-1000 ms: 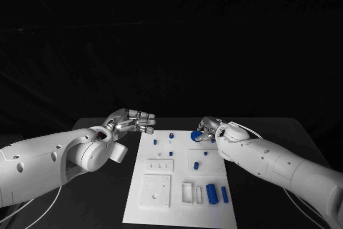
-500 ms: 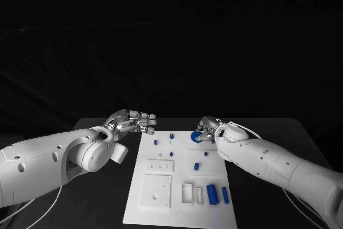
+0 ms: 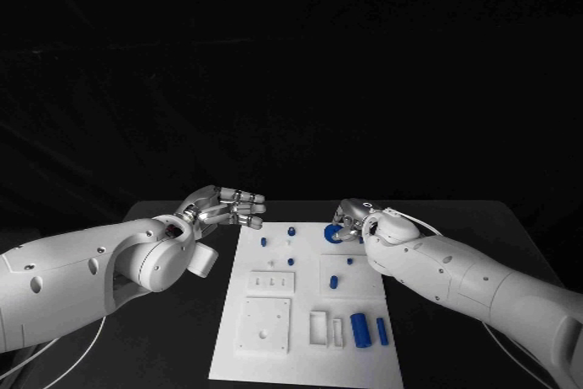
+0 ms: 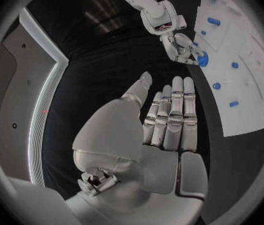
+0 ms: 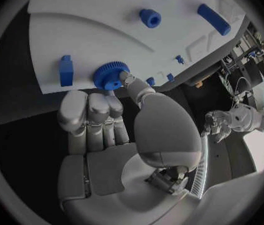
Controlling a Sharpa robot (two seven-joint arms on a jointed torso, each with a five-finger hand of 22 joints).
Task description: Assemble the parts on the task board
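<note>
One white task board (image 3: 304,322) lies in the middle of the black worktop (image 3: 486,229). Nine blue parts show on it: a round blue gear (image 3: 333,231) at the far right corner, six small pegs, and two longer cylinders (image 3: 360,327) near the front. The right hand (image 3: 355,219) pinches the gear against the board. The left hand (image 3: 225,207) hovers just left of the board's far corner, fingers straight and together, holding nothing.
</note>
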